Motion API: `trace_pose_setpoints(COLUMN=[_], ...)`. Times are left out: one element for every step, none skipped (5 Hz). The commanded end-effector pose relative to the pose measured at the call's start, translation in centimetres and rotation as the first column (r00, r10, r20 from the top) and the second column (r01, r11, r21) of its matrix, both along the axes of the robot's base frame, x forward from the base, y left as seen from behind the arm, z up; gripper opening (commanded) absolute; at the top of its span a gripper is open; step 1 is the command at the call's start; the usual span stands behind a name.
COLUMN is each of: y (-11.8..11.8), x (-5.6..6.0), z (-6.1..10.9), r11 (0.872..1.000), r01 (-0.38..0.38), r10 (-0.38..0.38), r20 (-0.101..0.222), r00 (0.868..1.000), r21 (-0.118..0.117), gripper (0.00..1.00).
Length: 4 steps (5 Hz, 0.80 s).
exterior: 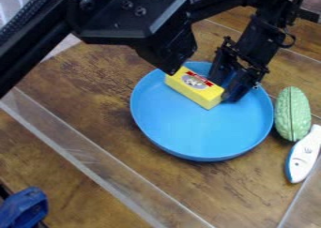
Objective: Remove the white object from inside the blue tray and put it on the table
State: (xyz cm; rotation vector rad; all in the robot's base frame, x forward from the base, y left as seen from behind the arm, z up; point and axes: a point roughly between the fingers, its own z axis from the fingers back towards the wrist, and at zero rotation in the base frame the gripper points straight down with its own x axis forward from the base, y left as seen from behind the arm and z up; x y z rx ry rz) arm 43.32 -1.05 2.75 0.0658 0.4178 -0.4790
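Brown wooden tabletop (75,153) ran under everything, the intended landing place. On it sat the round blue plate (191,138), its shallow rim the only border to clear. Black robot arm (119,14) crossed from upper left, gripper (228,85) angled down at the plate's far side, apparently to take the block by its end. Green ridged oval (292,114) and white blue-marked item (302,154) lay right of the plate, outside the job. Yellow block with white-and-red label (194,88) was inside the plate near the far rim, beside the dark fingers. Jaws: could not tell whether they gripped it; arm and shadow hid the contact.
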Motion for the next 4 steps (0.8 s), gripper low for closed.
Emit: trace_pose_setpoints(y=[0.45,0.63,0.84,1.00], x=[0.39,0.23,0.11,-0.06], z=[2.29,2.45,2.32,2.61], r11=[1.000,1.000,1.000,0.999], r01=[-0.013,-0.017,-0.025,-0.028], r10=[0.014,0.018,0.026,0.029], r20=[0.063,0.060,0.057,0.053], r00=[0.998,0.998,0.998,0.998], r21=[-0.014,-0.015,-0.018,-0.024], gripper=[1.00,0.00,0.00,0.00])
